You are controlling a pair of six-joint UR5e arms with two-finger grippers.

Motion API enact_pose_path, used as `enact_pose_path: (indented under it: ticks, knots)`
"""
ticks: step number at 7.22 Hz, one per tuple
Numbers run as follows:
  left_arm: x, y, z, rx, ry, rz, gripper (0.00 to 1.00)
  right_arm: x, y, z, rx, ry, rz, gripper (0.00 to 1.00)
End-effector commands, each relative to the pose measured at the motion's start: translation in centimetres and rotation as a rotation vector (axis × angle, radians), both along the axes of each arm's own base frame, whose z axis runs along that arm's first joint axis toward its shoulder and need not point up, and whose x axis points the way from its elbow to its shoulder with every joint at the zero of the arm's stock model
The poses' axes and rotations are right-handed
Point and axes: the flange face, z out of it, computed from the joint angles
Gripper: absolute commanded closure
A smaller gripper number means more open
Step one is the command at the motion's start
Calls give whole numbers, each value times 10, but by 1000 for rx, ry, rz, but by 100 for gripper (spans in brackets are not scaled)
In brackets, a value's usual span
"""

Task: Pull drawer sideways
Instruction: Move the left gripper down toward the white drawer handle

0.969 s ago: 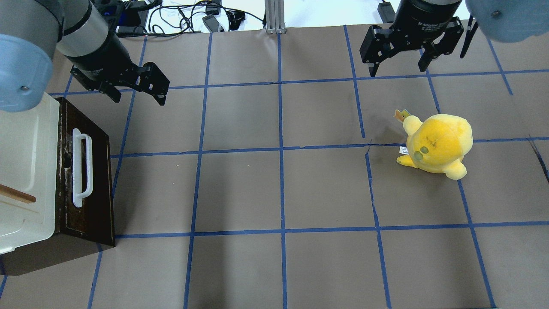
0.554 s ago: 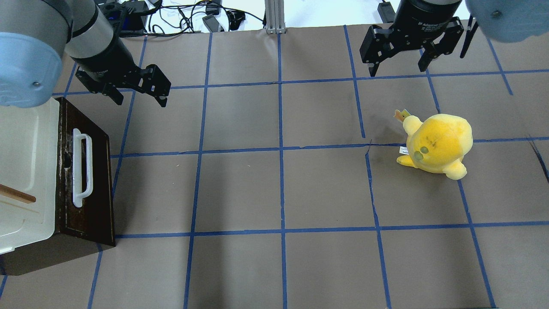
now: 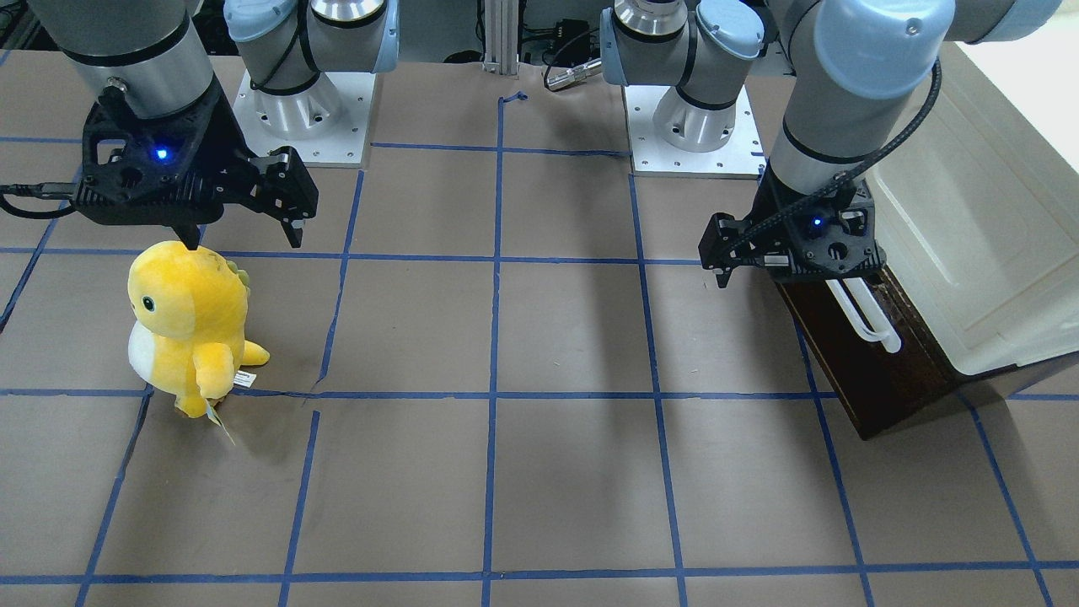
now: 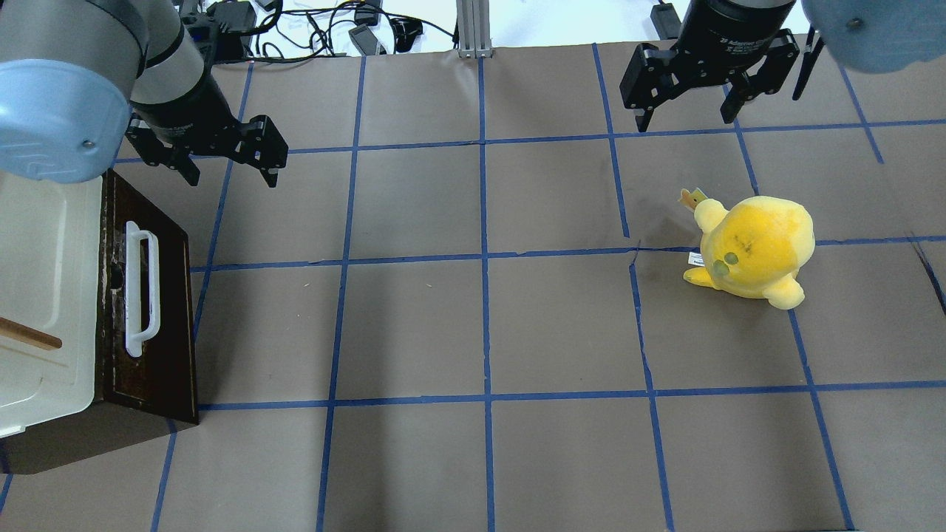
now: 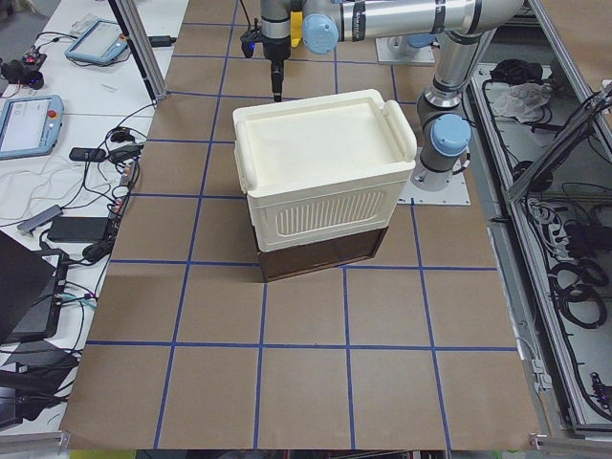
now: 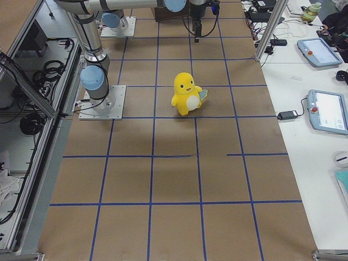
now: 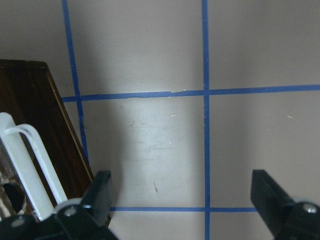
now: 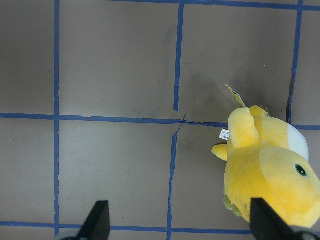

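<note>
The drawer (image 4: pixel 164 310) has a dark brown front with a long white bar handle (image 4: pixel 140 292) and sits against the cream-white cabinet (image 4: pixel 44 295) at the table's left edge. It also shows in the front view (image 3: pixel 877 379) and the left wrist view (image 7: pixel 35 115). My left gripper (image 4: pixel 230 176) is open and empty, hovering just past the far end of the drawer front, with one fingertip (image 7: pixel 97 192) close by the handle's end (image 7: pixel 27 165). My right gripper (image 4: pixel 684 120) is open and empty, high over the far right of the table.
A yellow plush toy (image 4: pixel 754 247) stands on the right half of the table, below my right gripper (image 3: pixel 243 238). Nothing lies on the cabinet top. Cables and devices lie beyond the table's far edge.
My left gripper has turned a little and shifted slightly left toward the drawer's far end. The right arm, the drawer and the plush toy have not moved.
</note>
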Motion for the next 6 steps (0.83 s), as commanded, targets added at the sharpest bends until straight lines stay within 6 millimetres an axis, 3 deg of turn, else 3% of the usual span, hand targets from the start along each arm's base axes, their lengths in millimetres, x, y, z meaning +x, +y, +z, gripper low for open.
enact_pose_path:
  ticks: [1,3,6]
  knots:
    - [4,-11,-33,52,-162,37,0,0,0,0,0,0,2,0]
    - [-2,-18,-66,80,-223,125,0,0,0,0,0,1,0,0]
    - [10,-32,-115,83,-369,175,0,0,0,0,0,0,0,0]
